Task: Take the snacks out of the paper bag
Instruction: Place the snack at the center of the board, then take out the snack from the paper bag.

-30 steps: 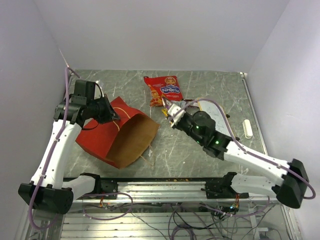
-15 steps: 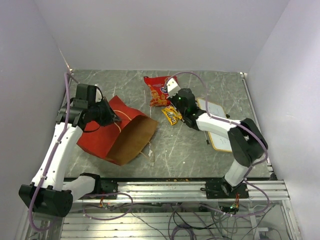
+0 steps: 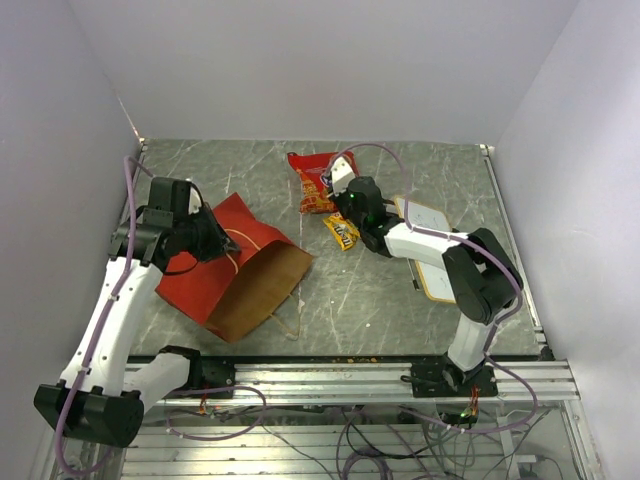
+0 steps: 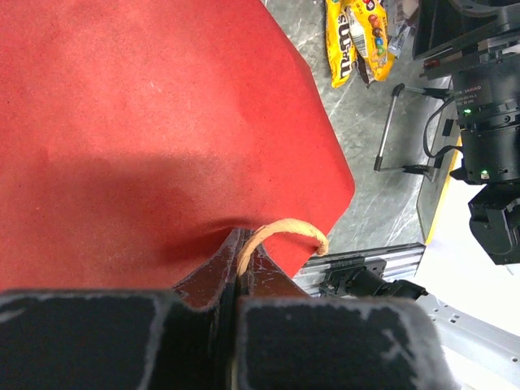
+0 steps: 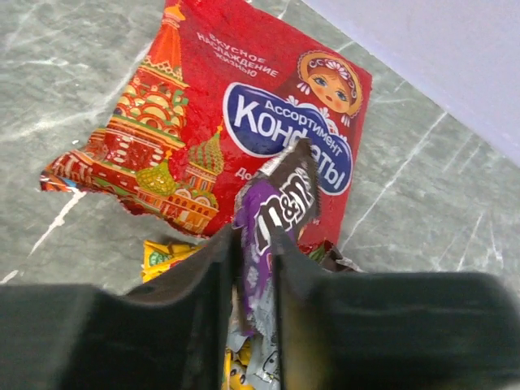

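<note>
The paper bag (image 3: 200, 285) lies on its side on the grey-green table (image 3: 400, 310). Its red outside is turned up and its brown inside is open toward the near right. The left gripper (image 3: 215, 240) is at the far edge of the bag's mouth. In the left wrist view this gripper (image 4: 237, 244) has its two fingers pressed together on the string handle of the bag (image 4: 146, 106). A loop of the string handle (image 4: 284, 231) comes out just beside the fingertips. A second string loop (image 3: 285, 320) lies on the table at the near side of the bag's mouth.

The snacks are outside the bag, all to its right. The red packet (image 3: 315, 180) lies flat, to the right of the bag and farther back, well apart from it. The yellow packet (image 3: 345, 235) lies to the right of the bag's mouth, nearer to the bag than the red packet is. The left wrist view shows this yellow packet (image 4: 345, 49) beyond the bag's corner.

The right gripper (image 3: 335, 185) is over the near edge of the red packet, on the right side of the bag. In the right wrist view the right gripper (image 5: 253, 244) is letting go of a small purple wrapper (image 5: 276, 207), which stands up between the two fingers. The gap between them is narrow. Behind it lies the red packet (image 5: 203, 122), and a bit of yellow wrapper (image 5: 162, 256) shows under the left finger.

A white board (image 3: 438, 280) with a wood frame lies farther right of the bag, past the yellow packet, partly under the right arm.
</note>
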Action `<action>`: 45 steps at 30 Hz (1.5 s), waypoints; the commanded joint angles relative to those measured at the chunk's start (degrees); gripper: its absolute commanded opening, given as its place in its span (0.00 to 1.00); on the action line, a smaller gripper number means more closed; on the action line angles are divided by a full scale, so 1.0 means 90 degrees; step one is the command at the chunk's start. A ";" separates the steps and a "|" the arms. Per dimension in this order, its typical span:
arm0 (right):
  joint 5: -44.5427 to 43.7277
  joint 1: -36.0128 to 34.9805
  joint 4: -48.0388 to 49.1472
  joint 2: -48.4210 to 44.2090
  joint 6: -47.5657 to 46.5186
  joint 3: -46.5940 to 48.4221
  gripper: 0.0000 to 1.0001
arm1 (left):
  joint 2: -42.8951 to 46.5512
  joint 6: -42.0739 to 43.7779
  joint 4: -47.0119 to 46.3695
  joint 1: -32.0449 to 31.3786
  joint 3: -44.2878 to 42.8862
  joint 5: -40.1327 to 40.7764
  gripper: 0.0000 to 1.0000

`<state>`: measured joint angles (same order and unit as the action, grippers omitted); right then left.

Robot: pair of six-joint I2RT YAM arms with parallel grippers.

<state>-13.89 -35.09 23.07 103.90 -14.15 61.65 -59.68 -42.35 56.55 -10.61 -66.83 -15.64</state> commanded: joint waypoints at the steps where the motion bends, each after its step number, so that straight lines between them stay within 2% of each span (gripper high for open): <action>1: 0.0286 0.0028 -0.0024 -0.0370 0.0176 0.0064 0.34 | 0.0002 -0.0011 -0.0372 -0.0007 0.0119 -0.0001 0.07; 5: 0.0328 0.0026 -0.0321 -0.0967 0.0063 -0.0136 0.46 | -0.0367 0.0126 -0.0611 -0.0006 -0.0031 -0.0145 0.07; 12: 0.1228 0.0023 -0.1072 -0.2325 0.0261 -0.0741 0.53 | -0.0907 0.0208 -0.1302 -0.0012 -0.0059 -0.0534 0.07; 18: 0.2260 0.0015 -0.1138 -0.3488 0.0512 -0.1489 0.58 | -0.1454 0.0302 -0.1916 -0.0117 -0.0164 -0.0840 0.07; 24: 0.2905 0.0020 -0.1013 -0.3887 0.0436 -0.2030 0.61 | -0.1739 0.0322 -0.1992 -0.0990 -0.0669 -0.0500 0.07; 27: 0.3594 0.0012 -0.0901 -0.3933 0.0221 -0.2211 0.61 | -0.1502 0.0182 -0.2258 -0.1484 -0.0518 -0.0391 0.07; 30: 0.4424 0.0011 -0.0274 -0.4183 0.0157 -0.2715 0.61 | -0.1100 0.0037 -0.2418 -0.1936 -0.0181 -0.0243 0.07; 35: 0.5833 -0.0226 0.0771 -0.4521 -0.0241 -0.3629 0.61 | -0.0202 -0.0248 -0.1746 -0.2156 0.0473 0.0180 0.07; 41: 0.5465 -0.1636 0.0358 -0.3925 -0.1652 -0.3528 0.62 | 0.0665 -0.0503 -0.0368 -0.2153 0.0768 0.1162 0.07; 45: 0.5632 -0.2317 0.1192 -0.3106 -0.1661 -0.3324 0.61 | 0.0801 -0.0784 0.0336 -0.2151 0.0672 0.1685 0.07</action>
<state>35.16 -51.27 26.37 70.28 -24.86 29.41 -53.47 -46.24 51.13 -29.93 -60.16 -7.81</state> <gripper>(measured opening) 0.617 0.075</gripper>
